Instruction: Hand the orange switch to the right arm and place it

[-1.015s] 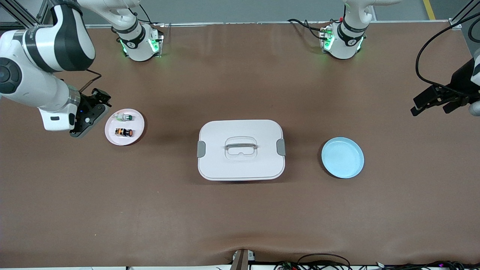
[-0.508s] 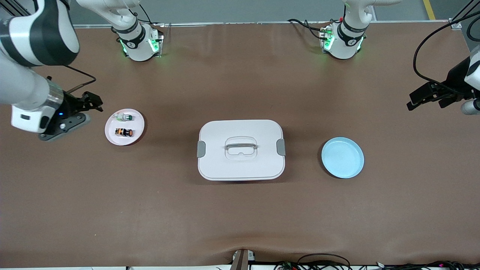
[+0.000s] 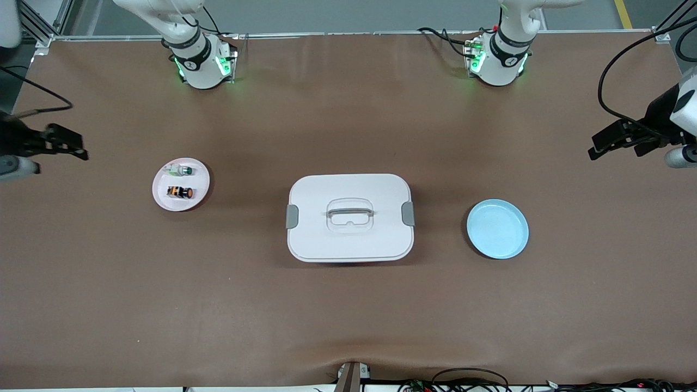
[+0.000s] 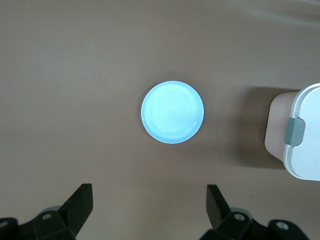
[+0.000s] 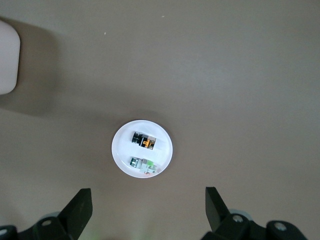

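The orange switch (image 3: 179,191) lies on a small pinkish-white plate (image 3: 200,185) toward the right arm's end of the table, beside a green-capped switch (image 3: 181,170). In the right wrist view the orange switch (image 5: 144,140) and the green-capped switch (image 5: 144,163) lie on the plate (image 5: 120,150), well below the fingers. My right gripper (image 3: 76,147) (image 5: 147,207) is open and empty, up over the table's end past the plate. My left gripper (image 3: 596,149) (image 4: 149,200) is open and empty, up over the left arm's end of the table.
A white lidded box (image 3: 349,218) with a handle stands in the table's middle; its edge shows in both wrist views (image 4: 300,135) (image 5: 7,55). A light blue plate (image 3: 497,228) (image 4: 172,112) lies between the box and the left arm's end.
My right gripper has pulled away from the plate toward the table's end. The left gripper has shifted only slightly. Both switches stay on the plate.
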